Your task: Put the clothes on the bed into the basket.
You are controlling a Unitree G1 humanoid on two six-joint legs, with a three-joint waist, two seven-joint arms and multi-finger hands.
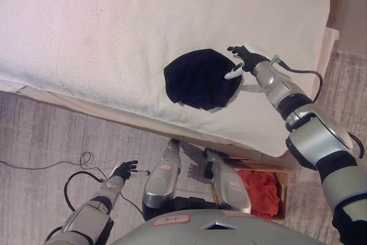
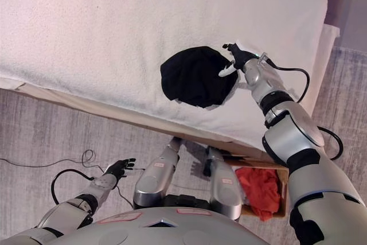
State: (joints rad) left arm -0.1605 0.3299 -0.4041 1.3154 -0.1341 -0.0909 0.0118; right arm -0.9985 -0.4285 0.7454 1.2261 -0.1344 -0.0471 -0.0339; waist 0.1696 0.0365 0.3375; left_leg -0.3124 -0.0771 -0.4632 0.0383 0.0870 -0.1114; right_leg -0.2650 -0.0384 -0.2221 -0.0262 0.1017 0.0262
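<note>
Here a bed [image 1: 114, 32] with a white, nubbly cover stands on a grey streaked carpet [image 1: 46, 136]. Near its front edge lies a black garment [image 1: 198, 78], crumpled into a roundish heap with no clear long axis. The right hand [image 1: 242, 61] rests at its right edge, fingers spread apart. The left hand [image 1: 123, 170] hangs low over the carpet, fingers relaxed. A basket [image 1: 282, 190] below holds red cloth [image 1: 261, 190].

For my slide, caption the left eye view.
Right hand reaches the black garment on the bed; red clothes already in the basket.
</note>
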